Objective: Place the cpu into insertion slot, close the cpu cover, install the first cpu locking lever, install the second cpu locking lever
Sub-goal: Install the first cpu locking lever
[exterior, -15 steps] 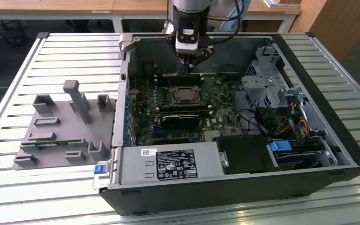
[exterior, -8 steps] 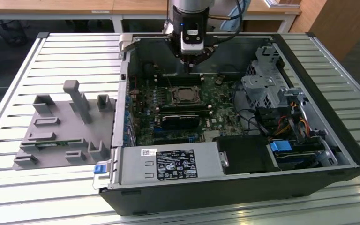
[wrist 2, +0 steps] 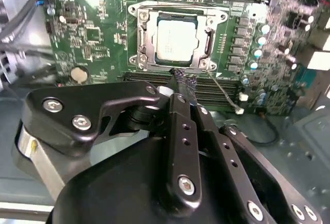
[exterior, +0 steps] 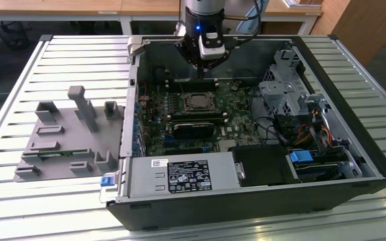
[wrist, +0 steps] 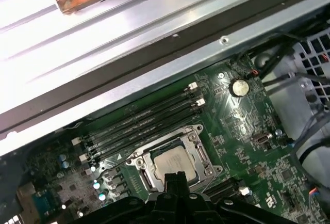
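Note:
The cpu point(exterior: 196, 101) point(wrist 2: 176, 39) point(wrist: 172, 160) lies flat in the insertion slot point(wrist 2: 145, 59) on the green board, its silvery face up. The cpu cover point(wrist 2: 208, 42) point(wrist: 198, 153) lies down around the chip, framing it. A thin metal rod point(wrist 2: 223, 91) slants away from one corner of the socket. My gripper point(exterior: 202, 75) point(wrist 2: 183, 81) point(wrist: 175, 178) hangs just above the board beside the socket, over the memory slots. Its fingers are shut with nothing between them.
The open computer case point(exterior: 354, 150) lies on a slatted metal table point(exterior: 79, 50). Black memory slots point(exterior: 196, 118) flank the socket. A drive cage point(exterior: 283, 95) with cables is at the exterior view's right, a power supply point(exterior: 179, 175) in front, a grey fixture point(exterior: 66, 135) at the left.

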You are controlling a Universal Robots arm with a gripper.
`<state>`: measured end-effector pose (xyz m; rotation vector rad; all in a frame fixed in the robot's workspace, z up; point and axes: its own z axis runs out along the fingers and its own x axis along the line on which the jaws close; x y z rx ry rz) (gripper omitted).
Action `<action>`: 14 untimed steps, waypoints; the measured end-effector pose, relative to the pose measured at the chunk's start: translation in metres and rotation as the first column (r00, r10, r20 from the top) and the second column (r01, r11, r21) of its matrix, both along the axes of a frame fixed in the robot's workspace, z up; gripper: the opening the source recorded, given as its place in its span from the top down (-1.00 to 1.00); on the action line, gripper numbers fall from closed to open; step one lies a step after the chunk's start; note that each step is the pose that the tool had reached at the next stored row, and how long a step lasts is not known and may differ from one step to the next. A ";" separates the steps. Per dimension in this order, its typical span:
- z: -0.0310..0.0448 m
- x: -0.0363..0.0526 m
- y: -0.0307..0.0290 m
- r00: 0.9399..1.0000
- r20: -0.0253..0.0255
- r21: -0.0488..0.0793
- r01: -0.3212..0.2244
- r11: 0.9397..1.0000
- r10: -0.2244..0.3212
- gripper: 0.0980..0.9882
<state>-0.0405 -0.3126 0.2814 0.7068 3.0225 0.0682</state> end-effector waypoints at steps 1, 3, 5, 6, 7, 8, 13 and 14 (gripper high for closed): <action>-0.0002 0.0000 0.0000 1.000 0.000 0.000 -0.018 1.000 0.018 0.98; -0.0007 0.0000 0.0000 0.999 0.000 0.000 -0.054 0.999 0.054 0.98; -0.0010 0.0000 0.0000 0.996 0.000 0.000 -0.091 0.996 0.091 0.98; -0.0012 0.0000 0.0000 0.994 0.000 0.000 -0.109 0.994 0.109 0.98; -0.0014 0.0000 0.0000 0.992 0.000 0.000 -0.127 0.992 0.127 0.98; -0.0016 0.0000 0.0000 0.989 0.000 0.000 -0.146 0.989 0.146 0.98; -0.0023 0.0000 0.0000 0.972 0.000 0.000 -0.234 0.972 0.234 0.98; -0.0024 0.0000 0.0000 0.968 0.000 0.000 -0.252 0.968 0.252 0.98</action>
